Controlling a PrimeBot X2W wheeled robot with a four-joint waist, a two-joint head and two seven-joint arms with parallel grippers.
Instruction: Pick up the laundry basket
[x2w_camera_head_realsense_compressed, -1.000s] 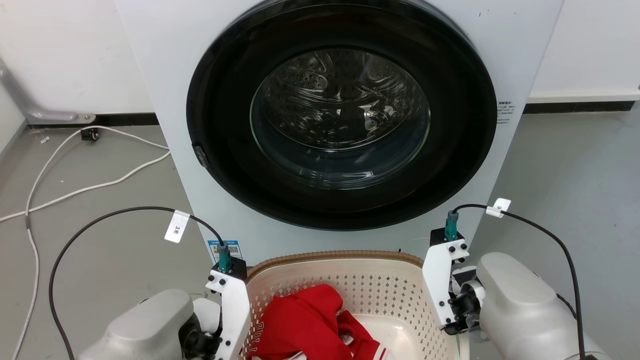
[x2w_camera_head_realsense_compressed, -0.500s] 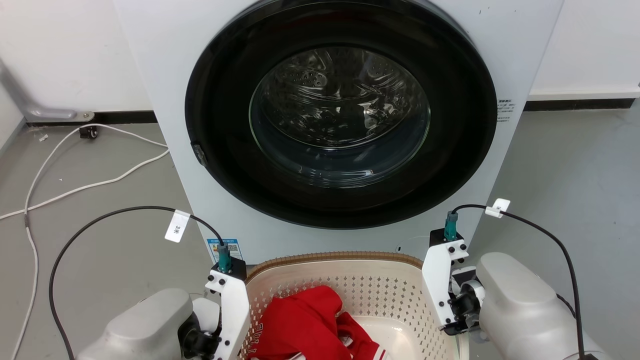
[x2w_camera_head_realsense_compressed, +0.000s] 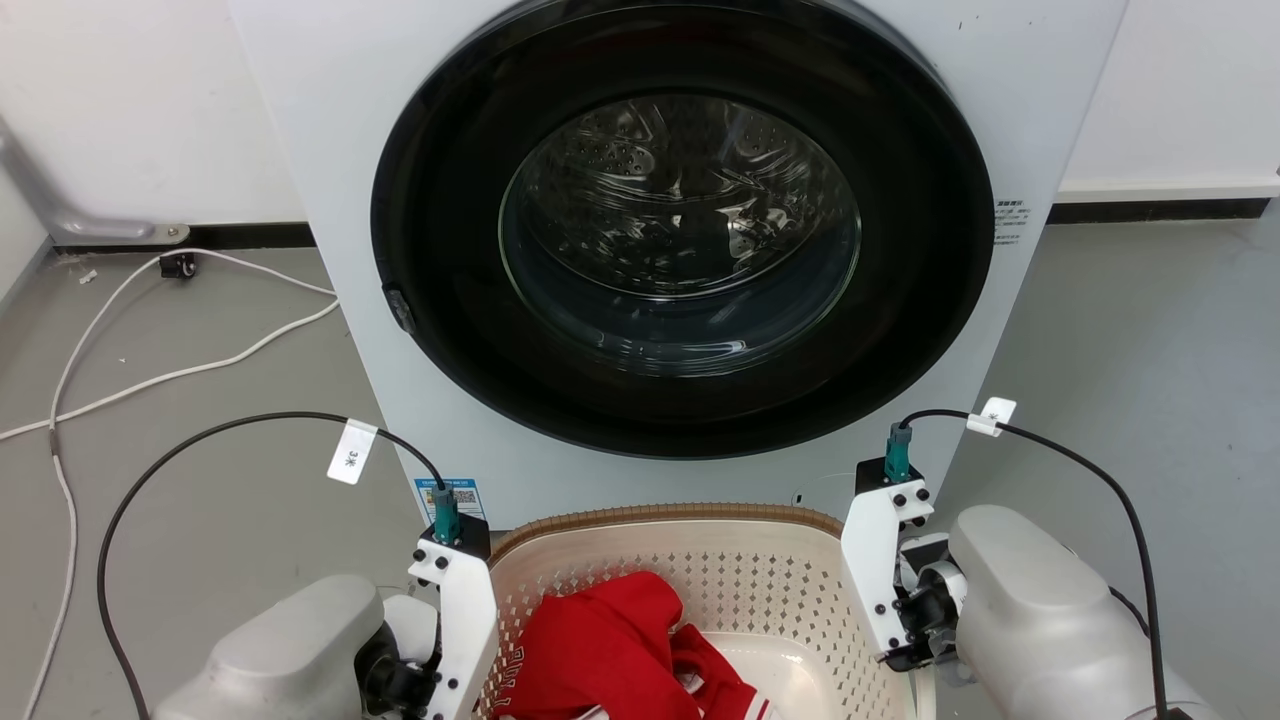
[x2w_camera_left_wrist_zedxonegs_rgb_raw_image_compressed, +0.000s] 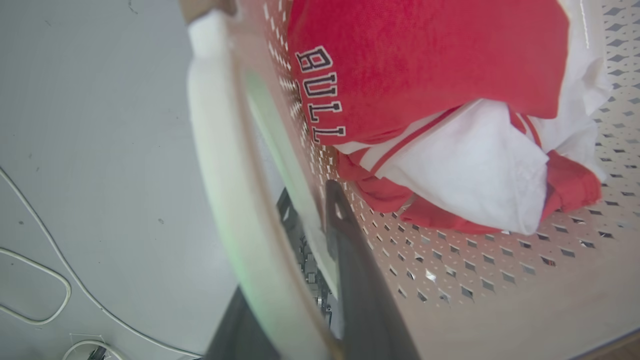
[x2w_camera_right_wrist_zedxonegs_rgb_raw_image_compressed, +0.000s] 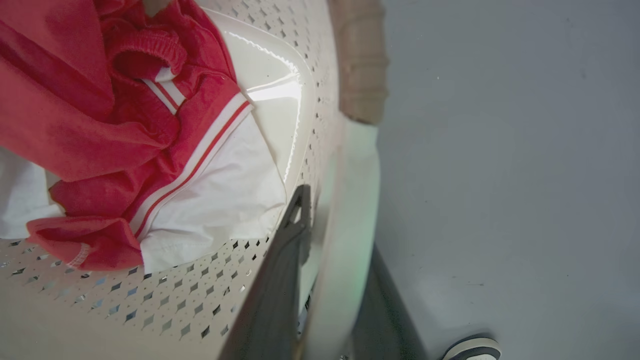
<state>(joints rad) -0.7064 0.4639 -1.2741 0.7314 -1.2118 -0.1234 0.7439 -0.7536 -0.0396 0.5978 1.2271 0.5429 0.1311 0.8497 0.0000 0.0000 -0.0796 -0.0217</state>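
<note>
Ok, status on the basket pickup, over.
Left gripper and right gripper shut on laundry basket handles. Red clothing inside. Washing machine close ahead.

Left claw (x2w_camera_left_wrist_zedxonegs_rgb_raw_image_compressed: 295, 235) and right claw (x2w_camera_right_wrist_zedxonegs_rgb_raw_image_compressed: 335, 225) low, mirrored — each tight on the laundry basket (x2w_camera_head_realsense_compressed: 700, 518).

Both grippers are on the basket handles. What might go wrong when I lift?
The left gripper and right gripper pinch only the thin white handles of the laundry basket, so one could slip and tip it. The washing machine stands close ahead; the rising rim may scrape it. The clothes, heaped leftward, may tilt it.
</note>
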